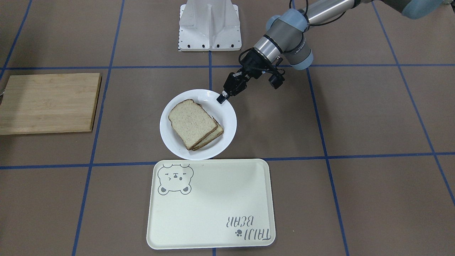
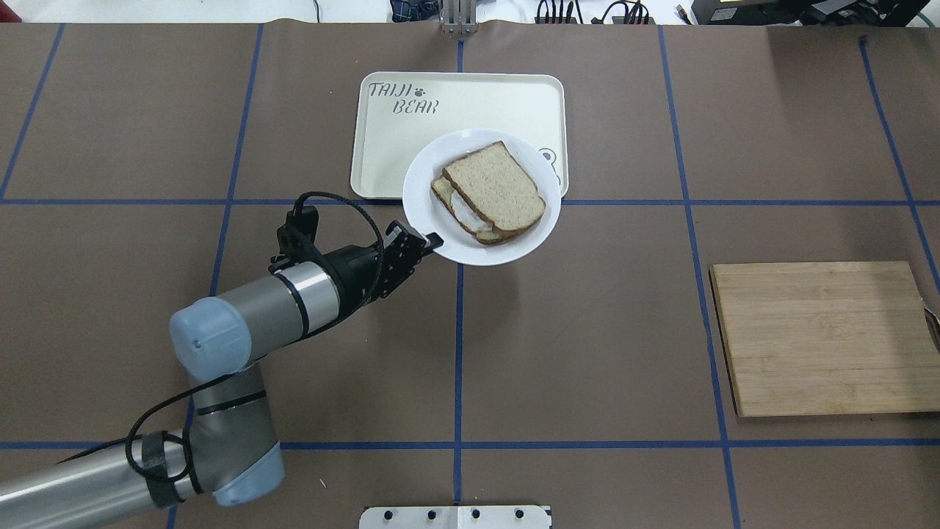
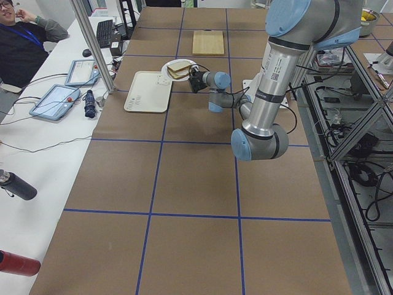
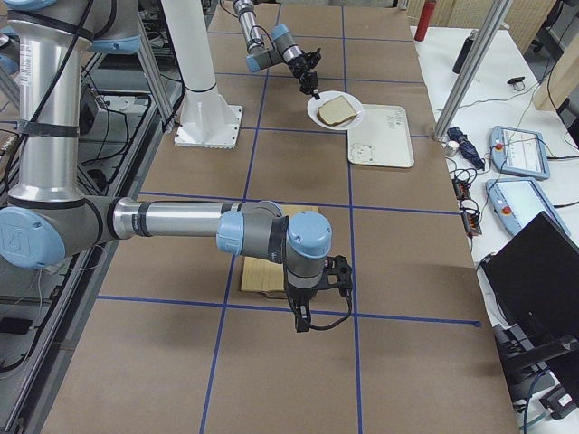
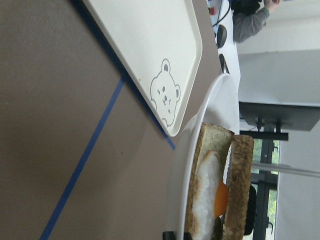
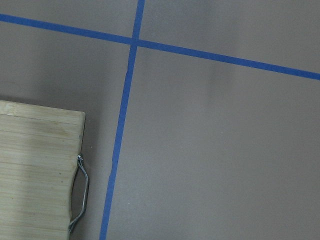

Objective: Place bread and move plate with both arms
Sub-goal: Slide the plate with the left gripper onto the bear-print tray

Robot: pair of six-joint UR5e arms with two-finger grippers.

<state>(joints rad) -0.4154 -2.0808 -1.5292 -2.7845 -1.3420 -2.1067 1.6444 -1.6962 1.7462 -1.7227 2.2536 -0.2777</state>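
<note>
Under the bread (image 5: 240,180), only the left wrist view shows egg yolk (image 5: 221,200).

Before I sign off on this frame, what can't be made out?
Right pincer: shows only in the exterior right view, small; open or shut unclear; out of sight in the others.
Egg-topped lower bread slice: nearly all covered by the plain brown-crusted bread slice, front-facing view.
Left pincer: any finger under the rim is hidden by the round glossy white plate, overhead view.
Left wrist view: bottom edge cuts off the plate.
</note>
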